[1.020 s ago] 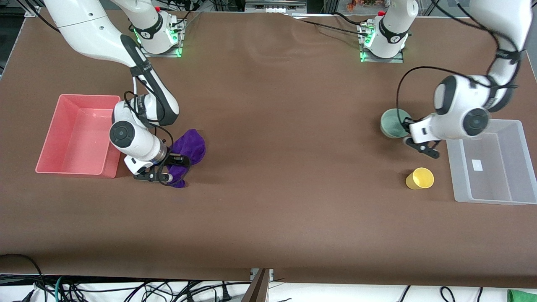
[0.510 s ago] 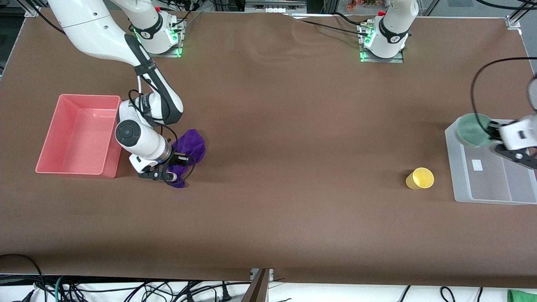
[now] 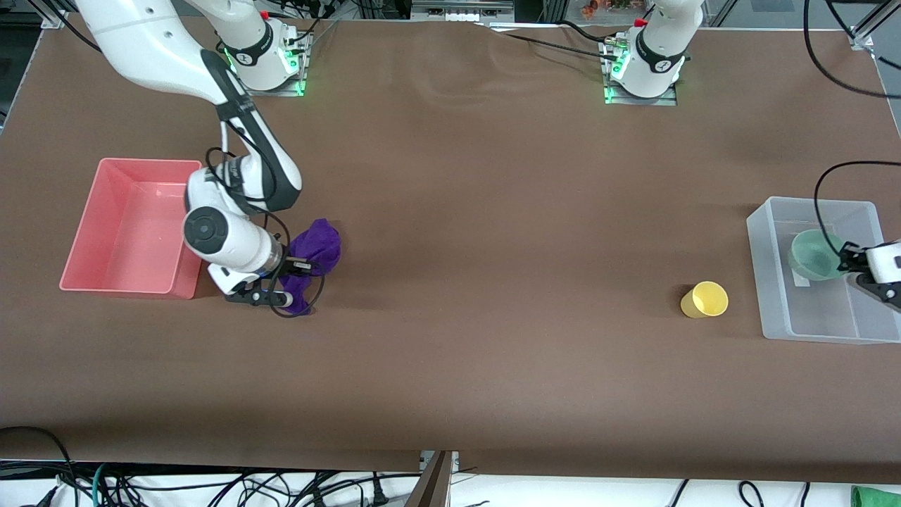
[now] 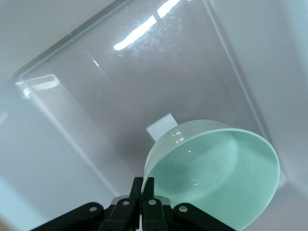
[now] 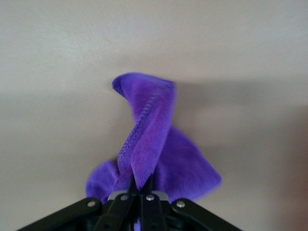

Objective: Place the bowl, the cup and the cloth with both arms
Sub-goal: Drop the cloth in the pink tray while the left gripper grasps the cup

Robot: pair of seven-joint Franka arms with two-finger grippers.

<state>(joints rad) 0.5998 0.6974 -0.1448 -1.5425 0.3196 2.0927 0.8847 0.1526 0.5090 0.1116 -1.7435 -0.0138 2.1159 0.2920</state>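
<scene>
The mint-green bowl (image 3: 815,255) hangs tilted over the floor of the clear bin (image 3: 766,267). My left gripper (image 3: 847,266) is shut on its rim. In the left wrist view the bowl (image 4: 216,168) shows its inside, with the left gripper (image 4: 143,182) pinching the rim. The purple cloth (image 3: 318,246) lies beside the pink bin (image 3: 91,211). My right gripper (image 3: 281,300) is shut on a fold near the cloth's middle. The right wrist view shows the cloth (image 5: 149,130) drawn up into the right gripper (image 5: 140,180). The yellow cup (image 3: 705,300) stands on the table beside the clear bin.
The brown table (image 3: 479,211) spreads wide between the two bins. A white label (image 4: 161,126) lies on the clear bin's floor under the bowl. Cables hang along the table's nearest edge.
The left gripper carried the bowl from the table to over the clear bin. The right gripper shut on the cloth and pulled a fold of it up.
</scene>
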